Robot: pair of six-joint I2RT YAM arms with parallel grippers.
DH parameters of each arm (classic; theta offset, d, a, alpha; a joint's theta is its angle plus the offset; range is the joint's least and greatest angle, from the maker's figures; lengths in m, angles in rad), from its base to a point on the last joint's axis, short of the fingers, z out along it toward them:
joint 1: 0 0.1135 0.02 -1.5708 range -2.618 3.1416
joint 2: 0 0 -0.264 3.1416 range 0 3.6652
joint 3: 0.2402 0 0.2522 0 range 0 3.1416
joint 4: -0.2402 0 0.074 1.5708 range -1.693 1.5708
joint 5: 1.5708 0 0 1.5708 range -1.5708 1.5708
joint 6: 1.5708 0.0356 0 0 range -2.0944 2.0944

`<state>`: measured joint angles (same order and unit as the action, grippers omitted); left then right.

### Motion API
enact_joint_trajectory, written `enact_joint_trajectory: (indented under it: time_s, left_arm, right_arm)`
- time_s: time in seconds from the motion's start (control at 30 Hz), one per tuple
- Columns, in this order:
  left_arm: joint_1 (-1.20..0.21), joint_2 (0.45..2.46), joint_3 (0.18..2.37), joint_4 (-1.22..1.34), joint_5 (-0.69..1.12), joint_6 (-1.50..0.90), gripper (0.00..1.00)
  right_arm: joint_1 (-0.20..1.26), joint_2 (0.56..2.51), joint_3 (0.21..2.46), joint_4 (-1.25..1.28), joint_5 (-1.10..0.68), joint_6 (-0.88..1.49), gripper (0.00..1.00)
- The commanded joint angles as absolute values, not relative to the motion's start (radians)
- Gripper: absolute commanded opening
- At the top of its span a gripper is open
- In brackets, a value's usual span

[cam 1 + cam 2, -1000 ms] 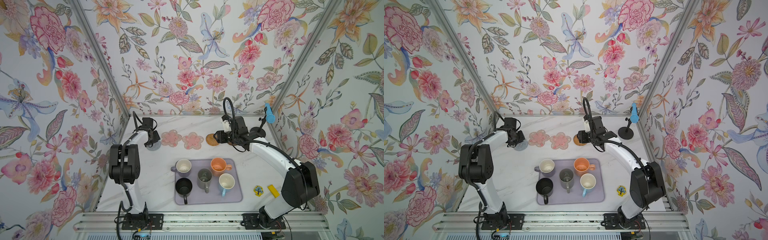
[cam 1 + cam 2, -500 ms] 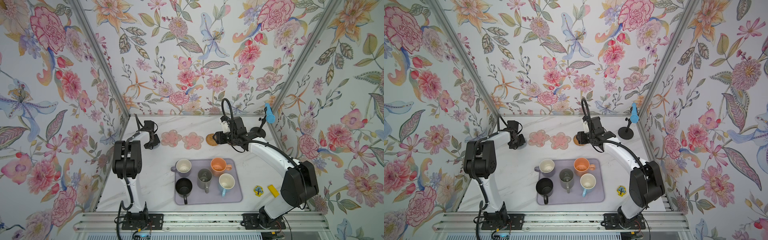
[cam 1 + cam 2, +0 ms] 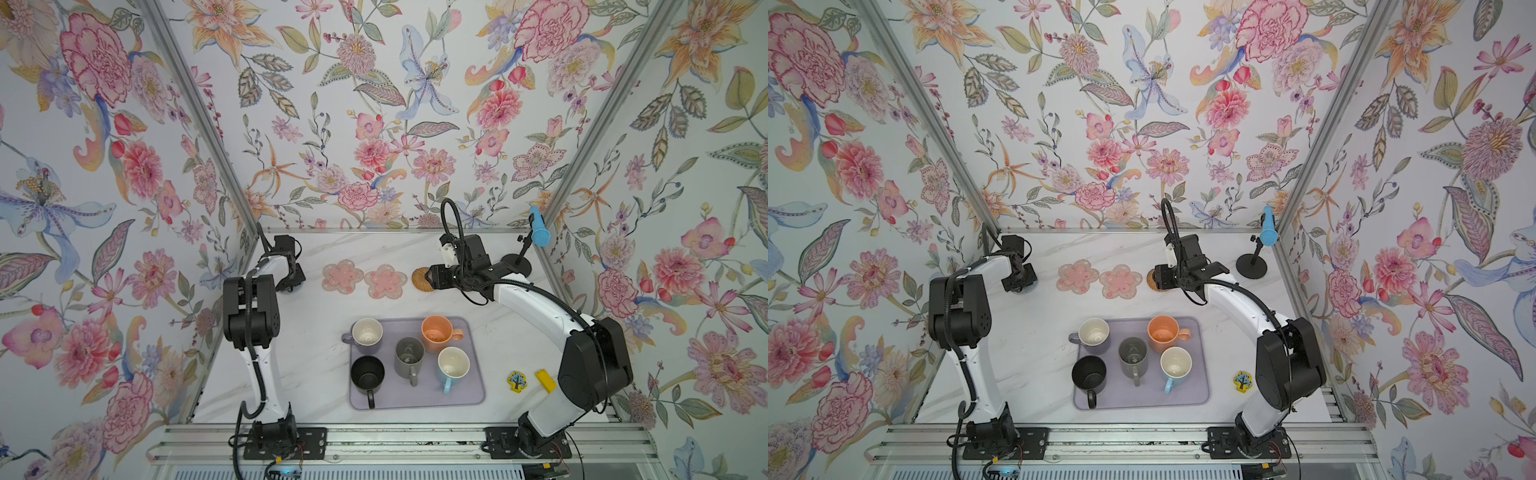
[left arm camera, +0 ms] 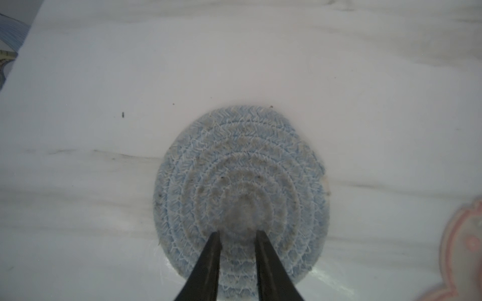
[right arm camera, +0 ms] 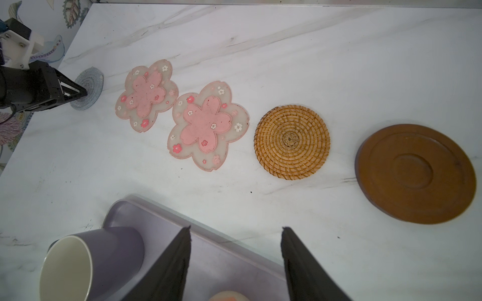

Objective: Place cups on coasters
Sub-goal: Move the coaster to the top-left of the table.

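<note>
Five cups stand on the lavender mat (image 3: 473,395): lavender (image 3: 367,334), peach (image 3: 436,332), grey (image 3: 409,355), black (image 3: 367,375) and light blue (image 3: 453,364). The coasters lie in a row at the back: a grey-blue knitted round (image 4: 240,166), two pink flowers (image 3: 343,276) (image 3: 385,281), a rattan round (image 3: 419,279) and a dark brown disc (image 5: 414,173). My left gripper (image 4: 237,233) points down at the knitted coaster, its fingers slightly apart and holding nothing. My right gripper (image 5: 236,229) hangs open and empty above the mat's far edge, beside the rattan coaster.
A blue microphone (image 3: 539,227) on a black round base (image 3: 1251,266) stands in the back right corner. A yellow block (image 3: 545,380) and a small tree-print piece (image 3: 516,381) lie right of the mat. Floral walls close three sides.
The left gripper's fingers have parted a little over the knitted coaster, which lies flat on the table. The left arm's elbow has shifted. The right arm has hardly moved.
</note>
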<state>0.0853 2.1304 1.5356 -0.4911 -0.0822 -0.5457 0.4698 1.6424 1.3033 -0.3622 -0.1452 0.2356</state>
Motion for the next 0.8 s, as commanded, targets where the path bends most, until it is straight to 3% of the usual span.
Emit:
enact_joint_trajectory:
  time_s: [0.0,0.37,0.57,0.77]
  left_arm:
    - [0.086,2.136,1.551,-0.554,-0.033,-0.489,0.36]
    - [0.043,1.775,1.391,-0.633,-0.003,-0.387,0.60]
    - [-0.078,1.571,1.249,-0.714,-0.099,-0.431,0.65]
    - [-0.162,1.307,1.121,-0.775,-0.066,-0.554,0.67]
  right_arm:
    - [0.471,1.654,1.333,-0.385,-0.142,0.237,0.58]
    - [0.487,1.635,1.344,-0.397,-0.146,0.224,0.58]
    - [0.502,1.596,1.341,-0.400,-0.145,0.218,0.58]
    - [0.511,1.556,1.323,-0.419,-0.137,0.218,0.58]
